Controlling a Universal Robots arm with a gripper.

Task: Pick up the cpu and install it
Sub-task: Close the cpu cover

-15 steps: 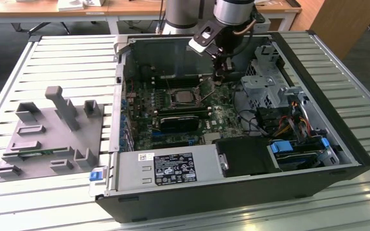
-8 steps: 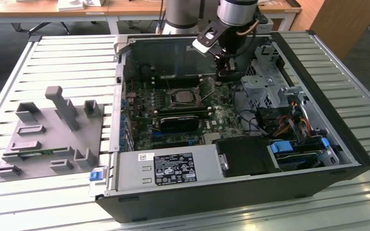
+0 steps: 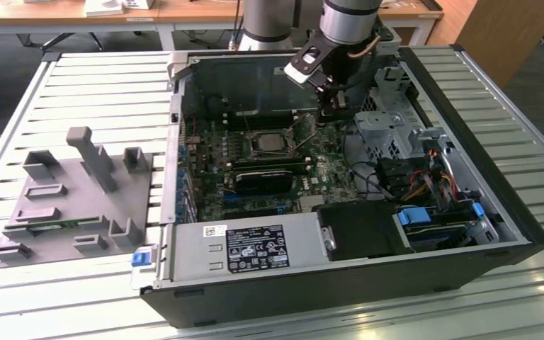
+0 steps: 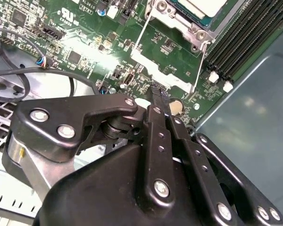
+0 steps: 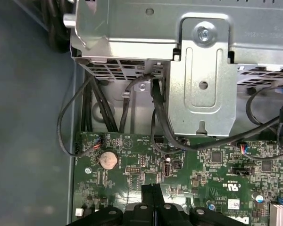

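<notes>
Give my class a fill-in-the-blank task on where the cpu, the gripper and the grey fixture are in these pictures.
1. The cpu sits in the ____ on the green motherboard.
2. The jaws of the gripper are ____, with nothing between them.
3. The grey fixture stands on the table, at the exterior view's ____ of the computer case.
Missing words: socket; shut; left.

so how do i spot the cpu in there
Look inside the open computer case, at the green motherboard. The cpu is the flat silver-grey square in the metal socket frame near its middle, unlike the long black memory slots beside it.
</notes>
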